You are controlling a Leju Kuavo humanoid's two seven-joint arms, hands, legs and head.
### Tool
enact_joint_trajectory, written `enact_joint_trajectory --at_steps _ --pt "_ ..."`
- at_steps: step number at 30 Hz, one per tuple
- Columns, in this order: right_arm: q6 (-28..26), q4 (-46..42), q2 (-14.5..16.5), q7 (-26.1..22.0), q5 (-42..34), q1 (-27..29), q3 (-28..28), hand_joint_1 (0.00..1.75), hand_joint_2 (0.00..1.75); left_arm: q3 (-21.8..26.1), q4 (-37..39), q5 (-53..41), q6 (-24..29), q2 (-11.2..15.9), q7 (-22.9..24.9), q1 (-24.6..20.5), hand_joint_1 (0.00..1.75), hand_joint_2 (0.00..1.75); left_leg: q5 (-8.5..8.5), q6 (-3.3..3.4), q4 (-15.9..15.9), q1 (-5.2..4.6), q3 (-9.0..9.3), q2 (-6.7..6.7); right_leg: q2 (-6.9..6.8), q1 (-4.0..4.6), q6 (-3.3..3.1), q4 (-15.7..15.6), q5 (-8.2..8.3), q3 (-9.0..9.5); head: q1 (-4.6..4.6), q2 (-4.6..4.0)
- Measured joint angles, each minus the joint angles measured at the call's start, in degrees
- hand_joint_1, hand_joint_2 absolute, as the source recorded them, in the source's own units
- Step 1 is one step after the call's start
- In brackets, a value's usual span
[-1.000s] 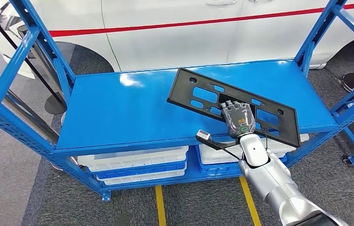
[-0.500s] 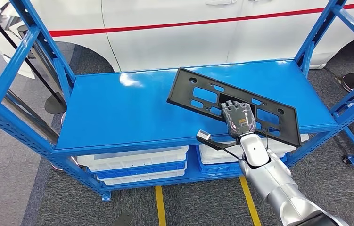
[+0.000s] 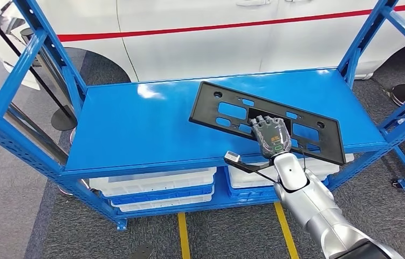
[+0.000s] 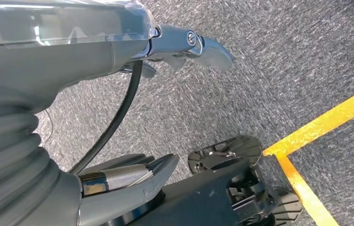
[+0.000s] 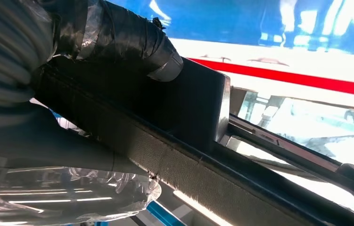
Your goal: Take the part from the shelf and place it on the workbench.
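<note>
The part is a long black plastic plate (image 3: 232,110) with several cut-outs, lying aslant over the right half of the blue shelf top (image 3: 135,127). My right hand (image 3: 271,136) grips its near long edge at the middle, fingers over the top face. Up close in the right wrist view, the taped thumb (image 5: 137,40) presses on the black plate (image 5: 184,113). My left hand (image 4: 132,42) hangs over the grey carpet with its fingers apart and nothing in them.
The blue shelf frame has slanted uprights at the left (image 3: 25,59) and right (image 3: 367,38). White bins (image 3: 157,189) sit on the lower level. A white car (image 3: 232,32) with a red stripe stands behind. Yellow floor tape (image 3: 183,237) runs in front.
The plate has shifted slightly: its far left end has dropped and moved a little toward the left, while my right hand has stayed almost where it was. The left arm has stayed put.
</note>
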Motion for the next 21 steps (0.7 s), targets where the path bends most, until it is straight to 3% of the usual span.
enact_joint_trajectory --at_steps 3,6,8,10,11,12,14,16,20,21 --pt "0.0 0.6 -0.05 0.39 0.0 -0.22 0.8 1.75 1.75 0.01 0.0 -0.11 0.13 0.0 0.23 -0.01 0.0 1.75 0.08 0.44 0.23 -0.18 -0.18 0.0 0.02 -0.16 0.53 -0.17 0.25 0.03 0.01 0.0" --pt "-0.01 1.03 -0.24 0.43 -0.01 -0.65 1.38 1.75 1.75 -0.01 0.0 -0.19 0.24 -0.04 0.3 -0.08 0.0 1.75 1.38 1.34 -1.09 0.11 0.1 0.15 0.05 -0.13 1.3 -0.23 0.07 -0.05 0.05 0.0" --pt "-0.02 1.34 -0.52 0.37 -0.07 -1.14 1.76 1.75 1.75 -0.01 0.0 -0.3 0.28 -0.08 0.33 -0.17 0.0 1.75 2.13 1.7 -1.98 0.35 0.13 0.29 -0.02 -0.09 1.46 3.55 -2.84 -1.68 0.1 0.0" --pt "-0.02 1.69 -0.65 0.26 -0.18 -1.48 2.27 1.75 1.75 0.01 0.0 -0.38 0.29 -0.09 0.38 -0.22 0.0 1.75 2.29 1.84 -1.84 0.27 -0.22 0.32 -0.06 -0.1 1.49 10.55 -6.25 -4.59 0.1 0.0" --pt "-0.02 1.88 -0.69 0.17 -0.25 -1.53 2.5 1.75 1.75 0.01 0.0 -0.41 0.29 -0.09 0.41 -0.22 0.0 1.75 2.28 1.84 -1.63 0.26 -0.39 0.3 -0.07 -0.12 1.52 12.95 -6.73 -5.54 0.1 0.0" --pt "-0.02 2.1 -0.74 0.1 -0.32 -1.52 2.67 1.75 1.75 0.01 0.0 -0.44 0.29 -0.1 0.44 -0.22 0.0 1.75 2.24 1.8 -1.39 0.27 -0.54 0.26 -0.09 -0.15 1.52 13.29 -6.02 -5.54 0.09 0.0" --pt "-0.02 2.43 -0.81 -0.03 -0.46 -1.62 2.86 1.75 1.75 0.0 0.0 -0.5 0.29 -0.15 0.47 -0.22 0.0 1.75 1.99 1.55 -0.72 0.34 -0.87 0.16 -0.19 -0.22 1.41 8.1 -2.72 -2.86 0.1 0.0" --pt "-0.04 2.59 -0.83 -0.12 -0.51 -1.88 3.0 1.75 1.75 0.0 0.0 -0.52 0.29 -0.22 0.49 -0.3 0.0 1.75 1.68 1.08 0.0 0.19 -1.45 0.12 -0.2 0.0 1.06 2.53 -0.98 0.09 0.07 0.0" --pt "-0.07 2.78 -0.85 -0.19 -0.55 -2.06 3.35 1.75 1.75 0.01 0.0 -0.55 0.32 -0.26 0.6 -0.38 0.0 1.75 1.72 0.05 0.69 0.12 -2.28 0.06 -0.12 0.23 -0.26 0.67 -0.83 0.28 0.01 0.0" --pt "-0.07 2.8 -0.86 -0.2 -0.56 -2.09 3.38 1.75 1.75 0.01 0.0 -0.55 0.32 -0.25 0.63 -0.36 0.0 1.75 1.0 -0.25 1.31 0.2 -2.63 0.06 -0.13 0.17 -0.71 0.51 -0.53 0.11 -0.01 0.0"
